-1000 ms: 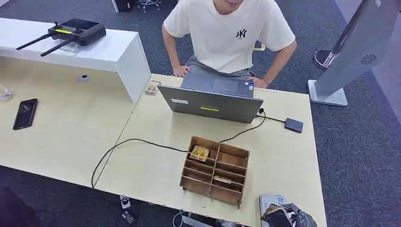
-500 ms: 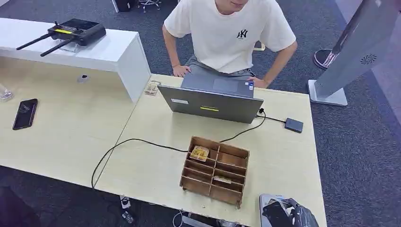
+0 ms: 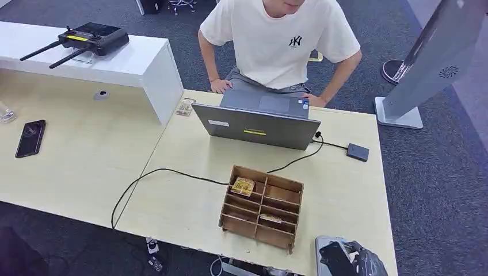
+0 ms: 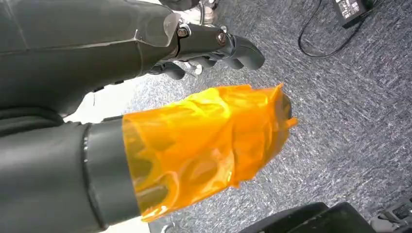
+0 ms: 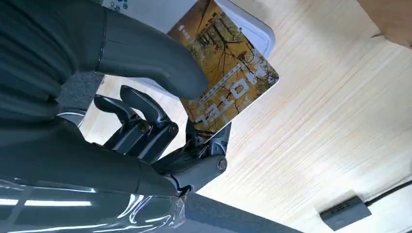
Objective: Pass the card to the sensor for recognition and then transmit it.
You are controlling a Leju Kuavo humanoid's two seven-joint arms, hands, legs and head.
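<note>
My right hand (image 3: 351, 261) is at the table's near right corner, over the flat white sensor (image 3: 326, 244). In the right wrist view this hand (image 5: 145, 97) pinches a yellow-brown hotel card (image 5: 228, 73) between the thumb and a finger. The card lies flat just above the white sensor (image 5: 255, 30), partly covering it. My left hand (image 4: 194, 136) hangs over grey carpet. Its thumb is wrapped in orange tape, its dark fingers (image 4: 228, 46) stand apart from it, and it holds nothing.
A wooden compartment box (image 3: 262, 207) stands left of my right hand, with another card (image 3: 243, 186) in a far-left slot. Beyond it are an open laptop (image 3: 256, 126), a person (image 3: 279, 40) seated behind it, a black cable (image 3: 167, 171) and a small dark device (image 3: 357, 152).
My right hand with the card has stayed nearly in place over the sensor, and the card has tilted. The person and the other things on the table have stayed where they were.
</note>
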